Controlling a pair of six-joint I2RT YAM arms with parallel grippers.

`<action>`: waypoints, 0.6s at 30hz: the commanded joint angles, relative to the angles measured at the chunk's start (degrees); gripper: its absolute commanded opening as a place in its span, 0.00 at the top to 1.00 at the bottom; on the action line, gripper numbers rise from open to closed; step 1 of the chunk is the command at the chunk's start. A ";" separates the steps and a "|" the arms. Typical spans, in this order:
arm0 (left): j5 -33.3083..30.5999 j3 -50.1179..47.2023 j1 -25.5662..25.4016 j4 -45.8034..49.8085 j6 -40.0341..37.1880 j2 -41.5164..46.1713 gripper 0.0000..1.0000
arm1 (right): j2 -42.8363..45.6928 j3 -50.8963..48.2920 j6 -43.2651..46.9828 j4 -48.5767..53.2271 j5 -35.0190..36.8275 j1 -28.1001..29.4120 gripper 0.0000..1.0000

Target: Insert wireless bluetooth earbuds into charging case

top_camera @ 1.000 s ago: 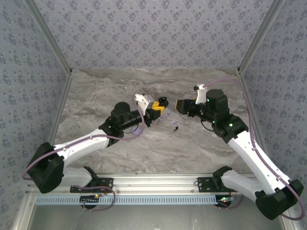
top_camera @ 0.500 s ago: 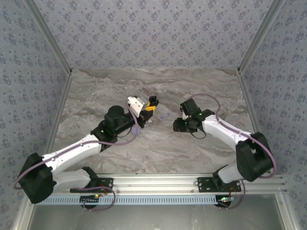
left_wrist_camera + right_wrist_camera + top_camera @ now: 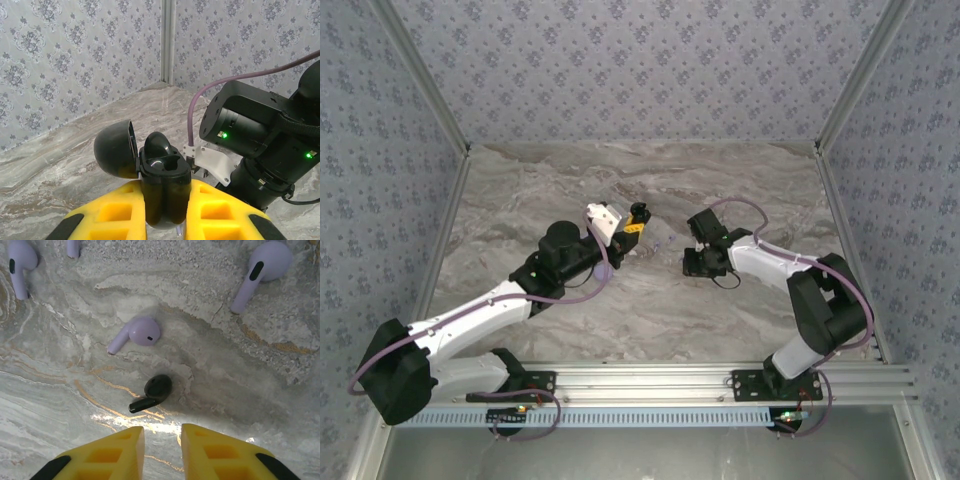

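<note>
The black earbud [image 3: 152,392] lies on the marble table [image 3: 240,390] just ahead of the right gripper [image 3: 161,432], whose yellow fingers stand slightly apart with nothing between them. Lilac earbuds [image 3: 137,333] lie scattered beyond it. They are sharp in the right wrist view but too small to make out from above. The charging case [image 3: 162,175] is black, its lid [image 3: 116,149] swung open, and it is clamped in the left gripper [image 3: 165,189]; the left wrist view looks into its hollow, with the right arm [image 3: 260,135] close behind. From above, the two grippers point different ways, near but apart
</note>
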State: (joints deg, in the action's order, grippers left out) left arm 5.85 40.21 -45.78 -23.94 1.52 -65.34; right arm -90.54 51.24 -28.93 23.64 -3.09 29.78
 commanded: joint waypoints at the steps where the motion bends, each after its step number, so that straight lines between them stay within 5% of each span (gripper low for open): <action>1: -0.56 -0.35 -0.22 -0.68 -0.31 1.42 1.00 | -0.98 0.66 -0.33 -0.93 1.64 0.36 0.74; 18: -0.48 -0.41 -0.23 -0.69 -0.21 1.20 1.00 | -3.53 2.07 0.71 -2.99 2.11 0.38 0.82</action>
State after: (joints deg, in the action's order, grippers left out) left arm 5.87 39.90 -45.78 -23.90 1.52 -65.34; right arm -93.45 51.40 -28.91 20.93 -2.09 29.78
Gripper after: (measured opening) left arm 0.159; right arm 0.181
